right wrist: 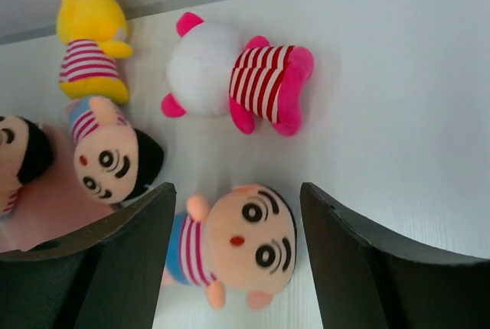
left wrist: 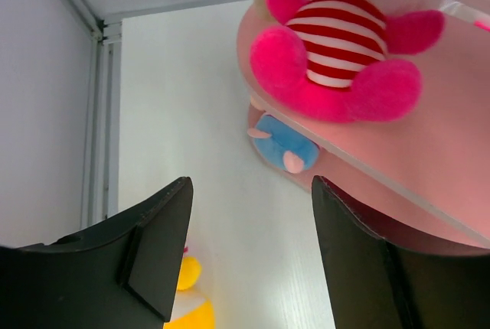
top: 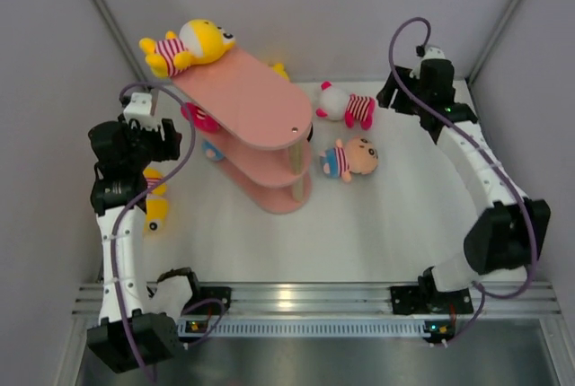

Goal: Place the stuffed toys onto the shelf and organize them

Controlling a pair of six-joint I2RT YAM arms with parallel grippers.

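The pink shelf (top: 260, 103) stands left of centre. A yellow stuffed toy (top: 189, 45) lies on its top tier. A magenta toy (left wrist: 337, 53) sits on the middle tier, with a blue-shirted one (left wrist: 285, 145) under it. My left gripper (left wrist: 249, 252) is open and empty, just left of the shelf (left wrist: 429, 153) and clear of the magenta toy. Another yellow toy (top: 154, 197) lies on the table below that arm. My right gripper (right wrist: 237, 260) is open at the back right. It looks down on a beige-headed toy (right wrist: 237, 245) and a pink toy (right wrist: 237, 84), touching neither.
In the right wrist view a further yellow toy (right wrist: 90, 38) lies by the back wall, and two beige-headed toys (right wrist: 107, 153) rest at the shelf's low board (right wrist: 46, 206). Grey walls close the table (top: 395, 215) on three sides.
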